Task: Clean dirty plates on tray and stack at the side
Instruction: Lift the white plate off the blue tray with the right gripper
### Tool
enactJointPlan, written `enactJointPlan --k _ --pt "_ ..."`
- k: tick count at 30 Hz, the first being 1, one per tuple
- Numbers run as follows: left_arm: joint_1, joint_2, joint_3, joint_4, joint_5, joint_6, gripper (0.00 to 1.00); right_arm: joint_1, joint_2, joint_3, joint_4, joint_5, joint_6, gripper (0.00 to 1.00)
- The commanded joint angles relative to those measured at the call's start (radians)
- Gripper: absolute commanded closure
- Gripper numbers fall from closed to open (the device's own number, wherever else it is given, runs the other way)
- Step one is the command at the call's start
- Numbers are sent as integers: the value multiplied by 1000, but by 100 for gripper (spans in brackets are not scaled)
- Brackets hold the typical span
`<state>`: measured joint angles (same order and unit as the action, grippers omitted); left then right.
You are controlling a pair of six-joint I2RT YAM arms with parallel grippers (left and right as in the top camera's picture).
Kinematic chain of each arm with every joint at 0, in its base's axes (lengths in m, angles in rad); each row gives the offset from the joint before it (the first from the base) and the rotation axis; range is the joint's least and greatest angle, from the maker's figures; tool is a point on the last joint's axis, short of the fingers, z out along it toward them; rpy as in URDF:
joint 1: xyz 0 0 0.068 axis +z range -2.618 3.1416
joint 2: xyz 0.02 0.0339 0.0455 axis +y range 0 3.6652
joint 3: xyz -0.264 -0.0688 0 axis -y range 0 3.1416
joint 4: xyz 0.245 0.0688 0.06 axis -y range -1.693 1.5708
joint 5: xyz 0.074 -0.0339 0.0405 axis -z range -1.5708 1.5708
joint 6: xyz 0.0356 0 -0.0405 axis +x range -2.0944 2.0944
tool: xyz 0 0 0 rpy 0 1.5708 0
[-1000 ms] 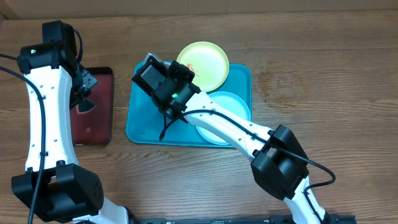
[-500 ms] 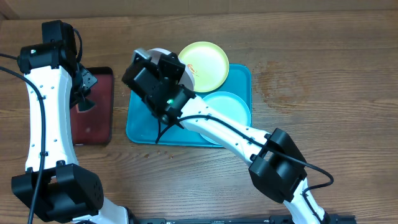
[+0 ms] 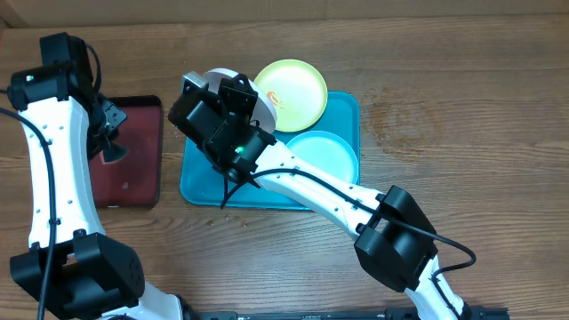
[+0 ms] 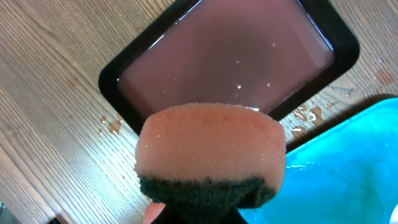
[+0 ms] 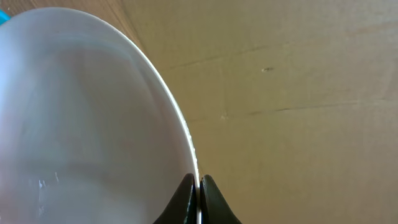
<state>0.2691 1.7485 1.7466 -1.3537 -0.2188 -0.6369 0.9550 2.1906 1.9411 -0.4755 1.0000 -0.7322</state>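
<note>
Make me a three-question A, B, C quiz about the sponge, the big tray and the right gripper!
1. Where is the sponge? A in a cup; B by the dark red tray; C in a sink.
2. What colour is the big tray? A turquoise; B yellow; C black.
3. The right gripper is: A wide open; B holding a spoon; C shut on the white plate's rim.
Answers: B, that tray lies right behind it; A, overhead shows turquoise; C, its fingers pinch the rim.
</note>
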Motion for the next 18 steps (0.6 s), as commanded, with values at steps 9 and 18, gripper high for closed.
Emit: enactJointPlan --k 9,18 --pt "39 -2 -8 23 30 4 96 -8 -51 13 -50 -204 201 96" --pt "60 -2 -9 16 60 19 96 -23 -67 26 170 34 303 96"
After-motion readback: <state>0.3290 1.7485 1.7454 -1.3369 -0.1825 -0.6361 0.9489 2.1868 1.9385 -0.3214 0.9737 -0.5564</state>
